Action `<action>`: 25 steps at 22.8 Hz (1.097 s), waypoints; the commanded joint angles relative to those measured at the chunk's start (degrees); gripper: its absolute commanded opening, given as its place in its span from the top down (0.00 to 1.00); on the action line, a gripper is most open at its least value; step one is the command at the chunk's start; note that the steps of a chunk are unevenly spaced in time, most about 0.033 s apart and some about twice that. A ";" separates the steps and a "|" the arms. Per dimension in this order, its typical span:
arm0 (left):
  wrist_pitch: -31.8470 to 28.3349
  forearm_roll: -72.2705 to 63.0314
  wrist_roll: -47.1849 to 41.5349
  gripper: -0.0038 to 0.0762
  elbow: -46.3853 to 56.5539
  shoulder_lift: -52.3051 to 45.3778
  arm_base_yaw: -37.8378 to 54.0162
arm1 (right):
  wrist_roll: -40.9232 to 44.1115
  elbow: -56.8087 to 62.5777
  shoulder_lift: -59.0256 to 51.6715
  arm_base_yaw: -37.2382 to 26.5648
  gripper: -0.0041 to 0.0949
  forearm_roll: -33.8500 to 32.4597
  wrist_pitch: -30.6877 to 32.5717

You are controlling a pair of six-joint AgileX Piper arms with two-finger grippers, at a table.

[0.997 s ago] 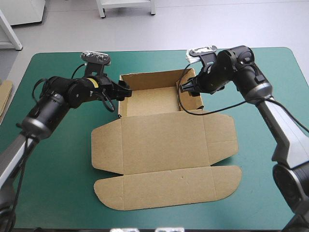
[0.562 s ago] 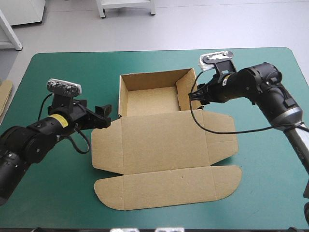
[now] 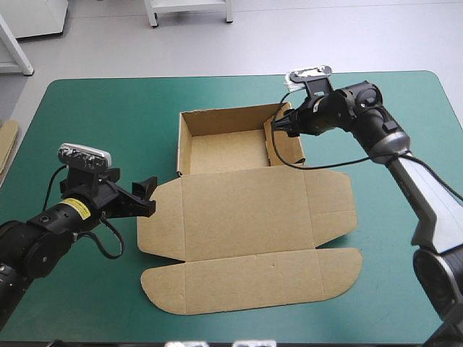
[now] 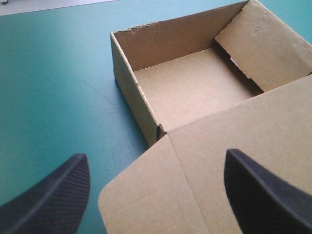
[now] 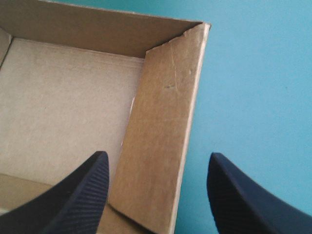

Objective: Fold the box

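Observation:
The brown box (image 3: 226, 150) stands as an open tray at the middle back of the table, walls raised. Its lid (image 3: 246, 217) lies flat toward the front. My right gripper (image 3: 277, 129) is open at the tray's right wall (image 5: 163, 122), which leans inward and sits between its fingers (image 5: 73, 195). My left gripper (image 3: 147, 194) is open and holds nothing, just left of the lid's left flap (image 4: 146, 204). Ahead of it is the tray's left wall (image 4: 134, 100) and the tray floor (image 4: 195, 87).
An edge of more brown board (image 3: 7, 144) shows at the table's left edge. The teal-green cover (image 3: 405, 246) lies bare to the right of the lid and along the left side.
My left gripper has drawn back from the tray's left wall toward the front left. My right gripper backed off to the right, then returned to the right wall.

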 commanded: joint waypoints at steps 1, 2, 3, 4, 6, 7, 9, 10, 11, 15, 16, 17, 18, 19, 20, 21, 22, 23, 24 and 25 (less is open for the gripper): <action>-4.34 1.32 -0.17 0.27 2.59 -4.16 -0.15 | 0.29 -8.77 3.13 -1.68 0.40 -0.21 1.37; -4.60 1.32 -0.31 0.27 4.73 -5.48 -0.15 | 0.29 -10.64 4.80 -1.68 0.40 -0.21 3.12; -5.01 1.32 -0.56 0.27 7.18 -7.22 -0.15 | -0.19 -12.63 6.78 -1.78 0.40 -0.46 5.02; -5.30 1.32 -0.57 0.27 8.83 -8.63 -0.15 | -0.33 -13.66 8.19 -1.78 0.40 -0.46 5.66; -6.35 3.90 -3.18 0.27 12.39 -11.05 -0.15 | -0.33 -14.05 9.95 -1.78 0.40 -0.05 6.13; -5.67 8.99 -7.90 0.27 13.66 -11.95 -0.06 | -0.09 -14.08 10.82 -1.78 0.40 0.67 6.51; -4.12 20.97 -18.69 0.27 16.04 -12.72 -0.06 | -0.09 -14.17 11.68 -1.78 0.40 1.53 7.19; -3.56 23.67 -21.45 0.27 16.28 -12.86 -0.06 | -0.09 -14.17 11.98 -1.78 0.40 1.72 7.43; -2.63 25.93 -23.99 0.27 16.40 -12.86 -0.06 | -0.09 -14.17 12.11 -1.78 0.40 2.01 7.44; -2.24 27.53 -25.04 0.36 16.40 -12.86 -0.06 | -0.09 -14.17 12.11 -1.78 0.40 2.01 6.77; -1.85 27.92 -25.04 0.44 16.40 -12.86 -0.06 | -0.09 -14.17 12.53 -1.88 0.40 2.01 6.85; -1.47 28.19 -25.04 0.51 16.40 -12.86 -0.06 | -0.09 -14.17 12.99 -1.89 0.40 2.01 6.96; -1.36 28.46 -25.04 0.60 16.40 -12.86 -0.06 | -0.09 -14.17 13.74 -2.14 0.40 2.43 7.20; -1.34 28.46 -25.04 0.66 16.40 -12.86 -0.06 | -0.06 -14.17 14.66 -2.27 0.40 2.43 7.72; -1.24 28.46 -25.04 0.73 16.40 -12.86 -0.06 | -0.06 -14.17 15.72 -2.27 0.40 2.57 8.61; -1.24 28.46 -25.04 0.76 16.40 -12.86 -0.06 | -0.06 -14.17 16.32 -2.27 0.40 2.83 8.97; -1.24 28.46 -25.04 0.79 16.40 -12.86 -0.06 | -0.06 -14.17 16.85 -2.27 0.40 3.11 9.36; -1.24 28.35 -25.04 0.81 16.40 -12.86 -0.06 | -0.06 -14.17 17.22 -2.27 0.40 3.45 9.36; -1.24 28.12 -25.04 0.83 16.40 -12.86 -0.06 | -0.06 -14.17 17.49 -2.27 0.41 3.89 9.36; -1.24 27.64 -25.04 0.85 16.40 -12.86 -0.06 | -0.06 -14.17 17.50 -2.27 0.44 4.45 9.36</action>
